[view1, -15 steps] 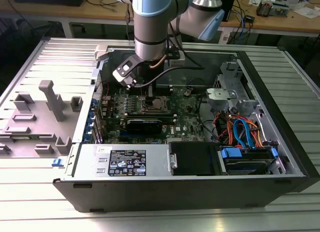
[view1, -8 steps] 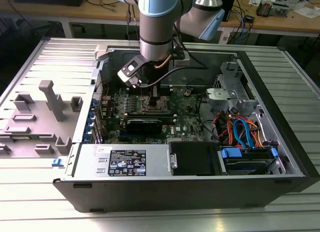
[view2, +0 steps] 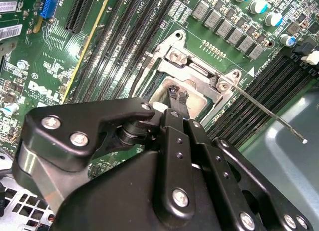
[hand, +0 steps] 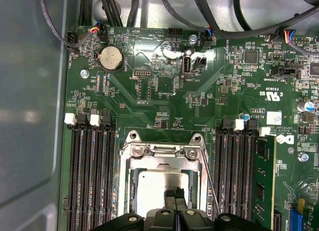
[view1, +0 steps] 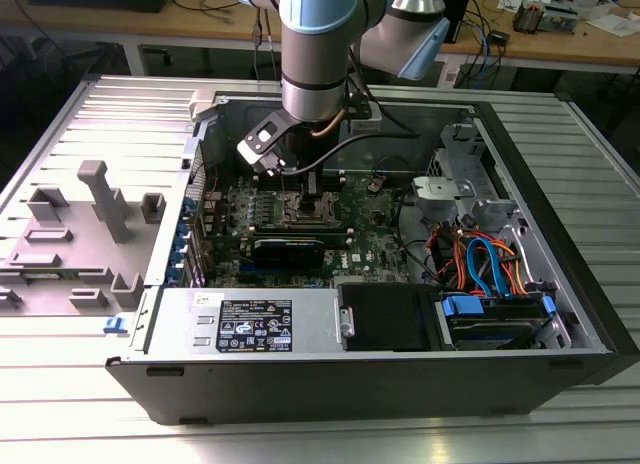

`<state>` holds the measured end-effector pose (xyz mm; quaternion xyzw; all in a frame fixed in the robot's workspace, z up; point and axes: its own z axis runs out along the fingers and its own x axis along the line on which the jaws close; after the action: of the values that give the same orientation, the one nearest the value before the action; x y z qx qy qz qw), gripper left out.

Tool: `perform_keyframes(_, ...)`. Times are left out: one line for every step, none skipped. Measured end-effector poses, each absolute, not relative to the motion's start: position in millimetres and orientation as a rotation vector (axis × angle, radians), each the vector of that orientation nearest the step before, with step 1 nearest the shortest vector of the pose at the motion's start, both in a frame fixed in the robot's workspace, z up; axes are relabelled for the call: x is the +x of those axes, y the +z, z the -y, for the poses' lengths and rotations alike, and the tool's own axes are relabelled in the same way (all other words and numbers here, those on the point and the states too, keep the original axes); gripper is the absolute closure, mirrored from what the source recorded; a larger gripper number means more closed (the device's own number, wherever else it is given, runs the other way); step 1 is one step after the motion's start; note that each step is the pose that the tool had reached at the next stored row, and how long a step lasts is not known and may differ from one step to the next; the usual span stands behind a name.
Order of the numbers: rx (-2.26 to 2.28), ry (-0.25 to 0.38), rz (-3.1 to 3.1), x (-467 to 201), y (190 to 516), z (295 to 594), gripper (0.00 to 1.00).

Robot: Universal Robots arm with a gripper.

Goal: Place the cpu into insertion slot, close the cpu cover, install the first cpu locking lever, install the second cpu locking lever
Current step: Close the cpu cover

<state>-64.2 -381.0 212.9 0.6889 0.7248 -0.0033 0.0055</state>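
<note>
Your cpu already sits in the insertion slot, just above the centre of the exterior view. The cpu cover appears to lie flat around it, its window framing the silver top, so you can count the first two steps as done. One thin locking lever stands free, angling away from the socket over the memory slots, so it looks unlatched. You cannot tell the other lever's state. Your gripper hovers directly over the chip, fingertips pressed together and holding nothing. Around it lies the green motherboard.
</note>
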Motion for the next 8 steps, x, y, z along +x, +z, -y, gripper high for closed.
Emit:
perform_keyframes(2.157, -0.01, -2.269, -64.1, 212.9, 381.0, 0.89)
perform_keyframes(2.157, -0.01, -2.269, -64.1, 212.9, 381.0, 0.89)
perform_keyframes(2.157, -0.01, -2.269, -64.1, 212.9, 381.0, 0.89)
perform_keyframes(2.157, -0.01, -2.269, -64.1, 212.9, 381.0, 0.89)
perform_keyframes(2.157, -0.01, -2.269, -64.1, 212.9, 381.0, 0.89)
perform_keyframes(2.157, -0.01, -2.269, -64.0, 212.9, 381.0, 0.89)
perform_keyframes(2.157, -0.01, -2.269, -64.0, 212.9, 381.0, 0.89)
perform_keyframes(2.157, -0.01, -2.269, -63.6, 212.9, 381.0, 0.89)
